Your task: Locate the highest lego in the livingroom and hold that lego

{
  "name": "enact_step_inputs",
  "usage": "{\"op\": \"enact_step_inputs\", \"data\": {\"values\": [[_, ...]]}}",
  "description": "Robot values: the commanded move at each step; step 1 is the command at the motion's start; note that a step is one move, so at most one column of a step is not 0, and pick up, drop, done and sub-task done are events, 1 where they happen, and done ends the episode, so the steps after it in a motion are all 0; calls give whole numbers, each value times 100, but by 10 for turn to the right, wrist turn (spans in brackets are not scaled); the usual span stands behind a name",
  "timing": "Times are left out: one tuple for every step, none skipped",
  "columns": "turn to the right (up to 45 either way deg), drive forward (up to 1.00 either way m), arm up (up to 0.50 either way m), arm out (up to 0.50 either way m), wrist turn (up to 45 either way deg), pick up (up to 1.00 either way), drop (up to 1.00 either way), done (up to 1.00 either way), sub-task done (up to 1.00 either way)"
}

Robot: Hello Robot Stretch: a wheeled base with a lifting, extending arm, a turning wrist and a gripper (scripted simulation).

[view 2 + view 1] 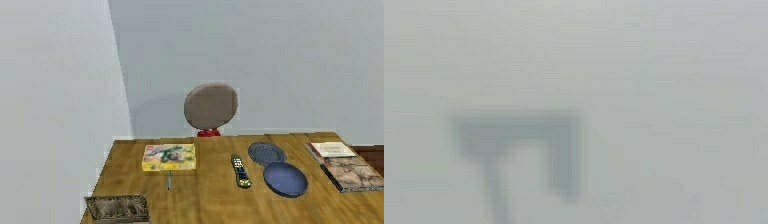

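yellow flat box (168,157) on the wooden surface (205,195), probably the lego: likely light, rigid, slick; grip across a short edge; tool state cannot be told.

No legible text, numbers, labels or signs are coming through.

- Yellow box (168,157) on the wooden table (210,195): its lid is carrying a coloured picture, and any lettering is blurring into blobs.
- Remote (239,169), just right of the box: it is showing small coloured buttons, but no digits or symbols are resolving.
- Book (345,166) at the arm side view's right: it is showing a mottled cover, and no title is resolving.
- Brown patterned flat item (117,207) at the table's near left corner: ornament is showing, but no characters.
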Motion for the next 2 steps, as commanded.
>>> {"op": "enact_step_inputs", "data": {"values": [[0,0,22,0,0,0,0,0,0],[0,0,0,46,0,0,0,0,0]]}}
